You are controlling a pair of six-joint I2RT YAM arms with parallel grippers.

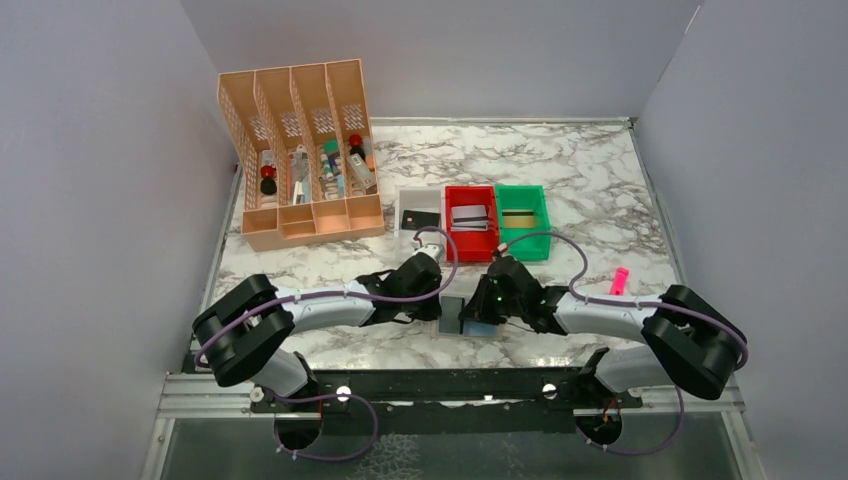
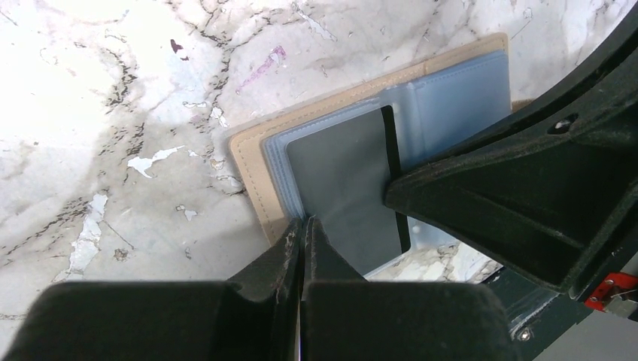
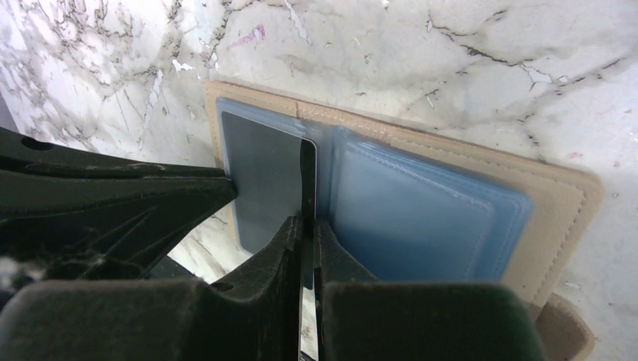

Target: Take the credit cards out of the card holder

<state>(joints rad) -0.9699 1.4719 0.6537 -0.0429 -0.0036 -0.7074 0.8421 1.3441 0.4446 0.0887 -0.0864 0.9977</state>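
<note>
Top external view: both arms converge on the card holder (image 1: pixel 462 318), which lies open on the marble table (image 1: pixel 600 190) close to the arms' bases, in front of a white bin (image 1: pixel 418 193), a red bin (image 1: pixel 470 190) and a green bin (image 1: pixel 522 189), the red one with several cards in it and the others with one each. The wrist cameras show one dark card (image 3: pixel 267 177) partly inside a clear blue-grey sleeve of the holder. The right gripper (image 3: pixel 307 222) is pinched narrow on that card's exposed black edge. The left gripper (image 2: pixel 305 226) is closed almost to nothing on the holder's near edge, apparently pinning it in place. The extraction looks under way but not finished, as most of the card sits within the sleeve. The main risk is friction. If the sleeve clings and the left pinch slips off its thin edge, the whole holder could drag or lift with the card. The right fingers hold only a sliver of the card, so a skewed pull could let it spring free or jam it crooked in the pocket. The two grippers are nearly touching, so any sideways correction could knock one against the other.
</note>
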